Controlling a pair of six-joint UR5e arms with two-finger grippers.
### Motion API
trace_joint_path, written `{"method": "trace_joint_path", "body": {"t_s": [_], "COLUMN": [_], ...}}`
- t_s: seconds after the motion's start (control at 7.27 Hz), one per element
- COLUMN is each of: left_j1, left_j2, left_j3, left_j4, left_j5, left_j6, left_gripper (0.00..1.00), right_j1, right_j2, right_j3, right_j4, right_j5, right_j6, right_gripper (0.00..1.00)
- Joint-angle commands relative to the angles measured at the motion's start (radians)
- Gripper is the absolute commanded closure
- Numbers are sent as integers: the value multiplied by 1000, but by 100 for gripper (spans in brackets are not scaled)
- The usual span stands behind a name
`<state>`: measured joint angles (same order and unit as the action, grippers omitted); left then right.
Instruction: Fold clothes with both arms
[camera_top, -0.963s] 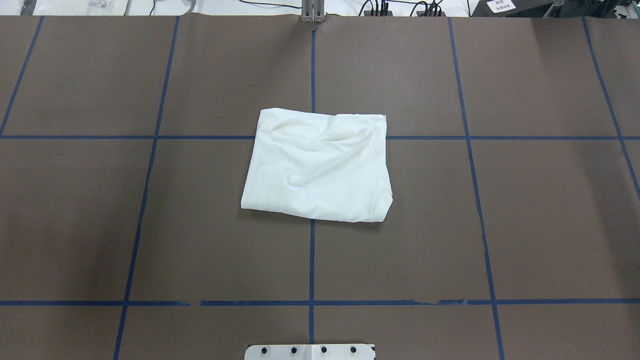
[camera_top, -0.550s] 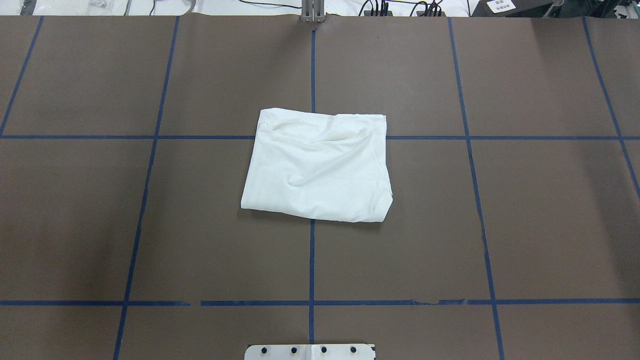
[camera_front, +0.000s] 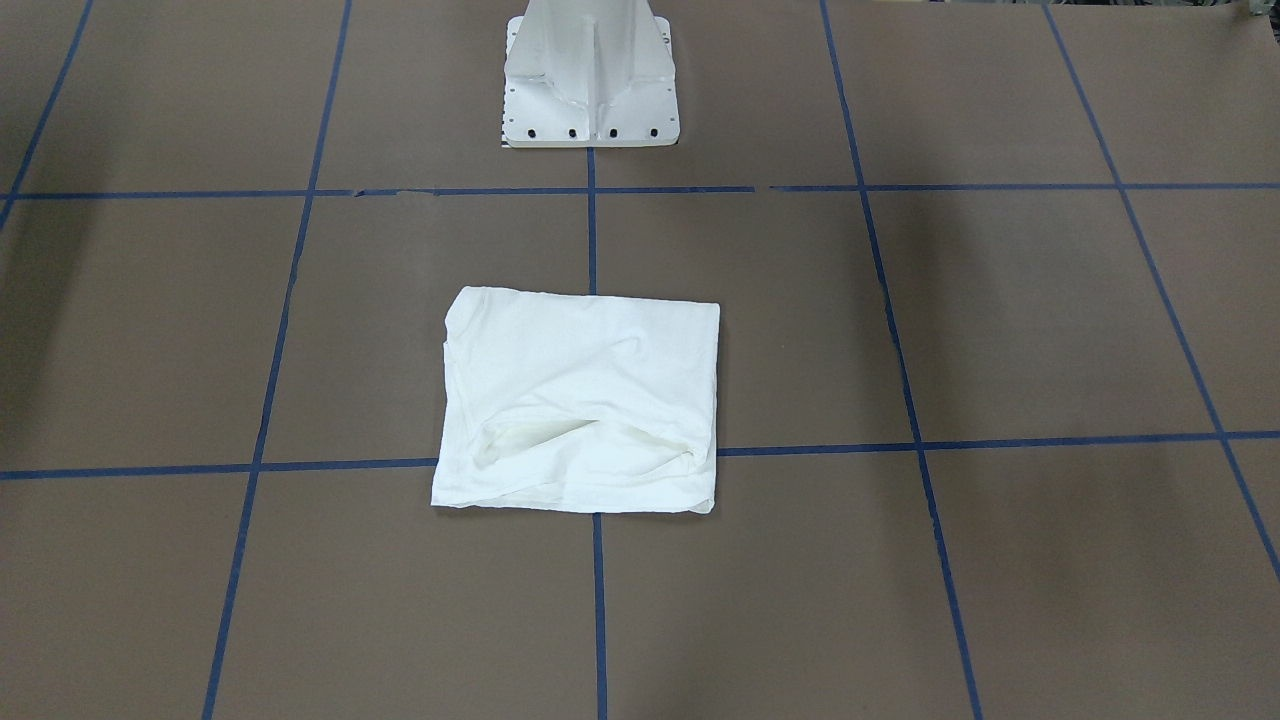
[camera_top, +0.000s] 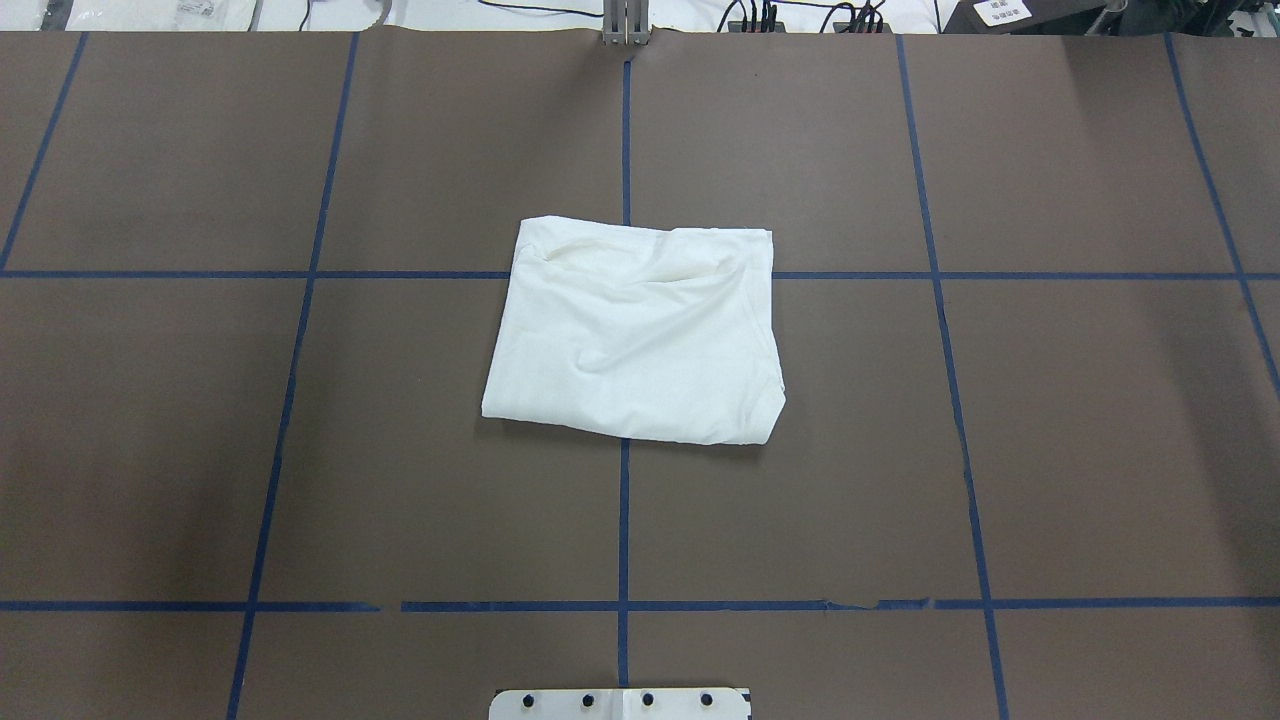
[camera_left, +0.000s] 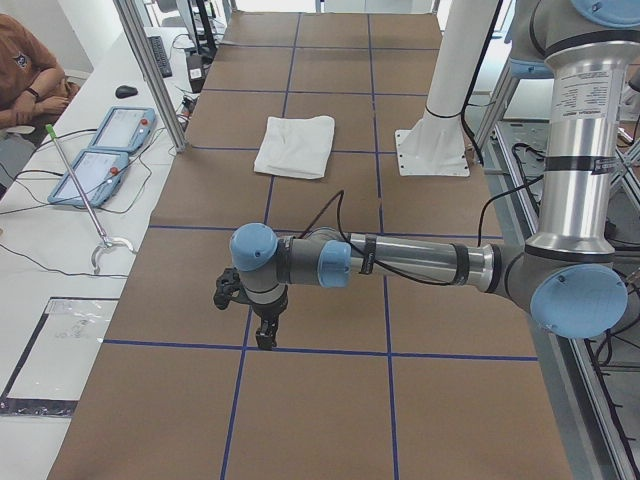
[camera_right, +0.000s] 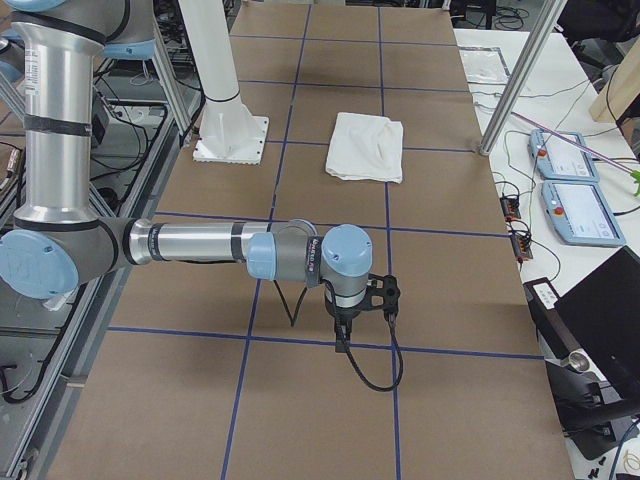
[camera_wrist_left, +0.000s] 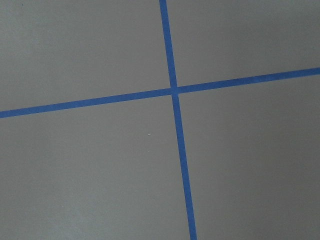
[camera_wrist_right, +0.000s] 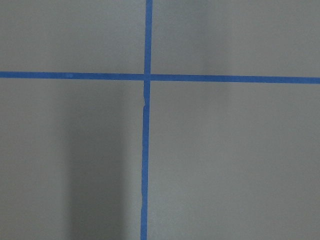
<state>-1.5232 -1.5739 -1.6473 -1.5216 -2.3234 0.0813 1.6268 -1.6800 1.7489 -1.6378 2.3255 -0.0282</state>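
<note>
The white shirt lies folded into a rough rectangle at the table's middle, plain side up, with a wrinkle near its far edge. It also shows in the front view, the left view and the right view. No printed text, collar or label shows. My left gripper hangs over the brown table far from the shirt, seen only in the left side view. My right gripper does the same at the other end. I cannot tell whether either is open or shut. Both wrist views show only brown table and blue tape.
The white pedestal base stands behind the shirt on the robot's side. Blue tape lines grid the table. Teach pendants and a seated person are beyond the far edge. Metal posts stand at that edge.
</note>
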Motion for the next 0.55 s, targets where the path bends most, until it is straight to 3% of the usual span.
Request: {"method": "trace_joint_path", "body": {"t_s": [0.0,0.41], "left_j1": [0,0], "left_j2": [-5,-5], "left_j3": [0,0], "left_j4": [0,0], "left_j5": [-1,-1], "left_j6": [0,0], "left_gripper": [0,0], "right_j1": [-7,-7], "right_j2": [2,2], "right_j3": [4,0], "right_j4": [1,1], "right_j5": [-2,0], "right_j6": [8,8], "right_gripper": [0,0]}}
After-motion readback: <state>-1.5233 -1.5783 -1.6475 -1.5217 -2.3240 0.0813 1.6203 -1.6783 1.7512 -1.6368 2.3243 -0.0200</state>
